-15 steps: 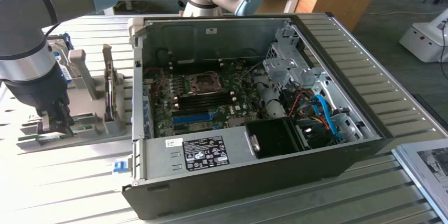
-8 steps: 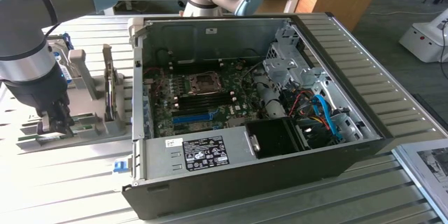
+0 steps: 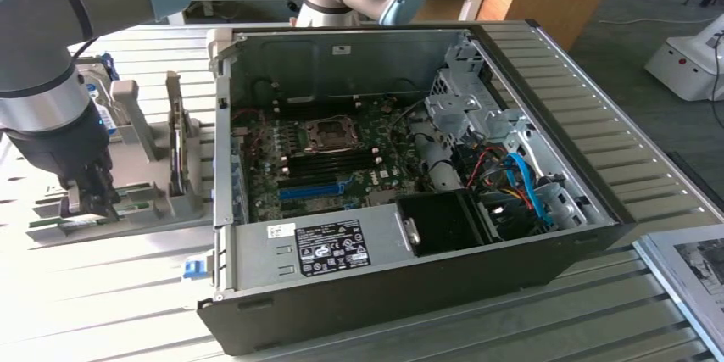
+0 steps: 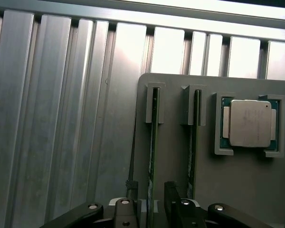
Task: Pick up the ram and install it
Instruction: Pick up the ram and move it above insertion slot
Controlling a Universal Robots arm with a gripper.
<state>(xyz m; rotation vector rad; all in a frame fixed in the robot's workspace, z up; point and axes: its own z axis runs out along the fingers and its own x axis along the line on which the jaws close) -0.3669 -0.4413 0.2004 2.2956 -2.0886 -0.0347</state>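
Observation:
Two ram sticks stand on edge in slotted posts of a grey holder plate (image 4: 173, 156). The ram (image 4: 153, 137) nearer my gripper runs straight in between its fingers; the other ram stick (image 4: 195, 137) stands parallel beside it. My gripper (image 4: 153, 209) is open, one finger (image 4: 133, 211) on each side of the stick, with small gaps showing. In the exterior view the gripper (image 3: 91, 203) hangs low over the holder at the left, beside the open computer case (image 3: 396, 281).
A silver processor (image 4: 249, 122) sits in its own frame on the holder plate. The case lies open with the motherboard (image 3: 328, 154), a blue slot strip (image 3: 311, 190) and cables (image 3: 515, 180) inside. An upright drive (image 3: 178, 146) stands at the left, partly behind the arm. Ribbed aluminium table (image 4: 52, 133) surrounds everything.

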